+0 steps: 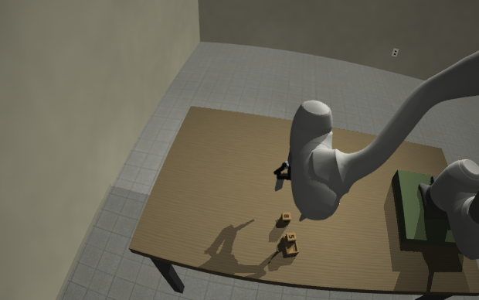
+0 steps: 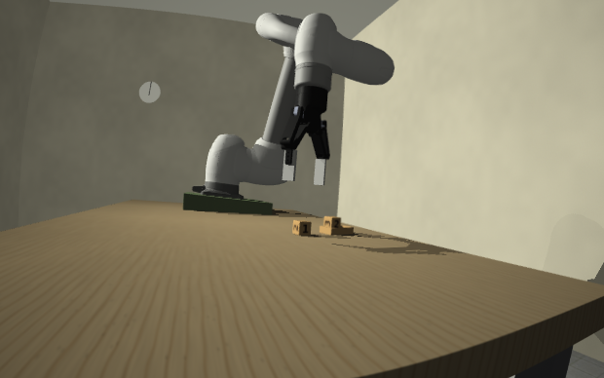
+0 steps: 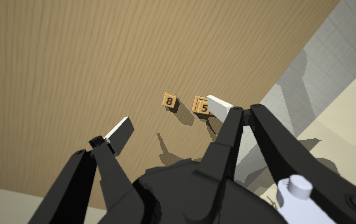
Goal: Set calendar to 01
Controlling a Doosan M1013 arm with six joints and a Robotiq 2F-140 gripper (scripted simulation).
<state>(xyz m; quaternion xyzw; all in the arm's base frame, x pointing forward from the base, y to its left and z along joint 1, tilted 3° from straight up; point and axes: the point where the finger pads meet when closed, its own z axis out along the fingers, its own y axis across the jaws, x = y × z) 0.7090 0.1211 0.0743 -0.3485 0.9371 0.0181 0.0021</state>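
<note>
A small wooden tray (image 1: 291,248) lies near the table's front edge. One wooden cube (image 1: 290,236) sits in its far end with 5 on top. The second cube (image 1: 286,216) lies loose on the table just beyond the tray, 8 on top. In the exterior view the loose cube (image 2: 302,227) shows a 1 on its side and the tray cube (image 2: 332,222) shows a 2. My gripper (image 2: 304,170) is open and empty, high above the table over the cubes. In the wrist view it (image 3: 170,117) frames the 8 cube (image 3: 170,102); one finger partly hides the 5 cube (image 3: 201,105).
The arm's green base plate (image 1: 415,205) sits at the table's right end. The arm's bulky elbow (image 1: 313,162) hangs over the table middle and hides most of the gripper in the top view. The table edge and a wall lie close beyond the tray.
</note>
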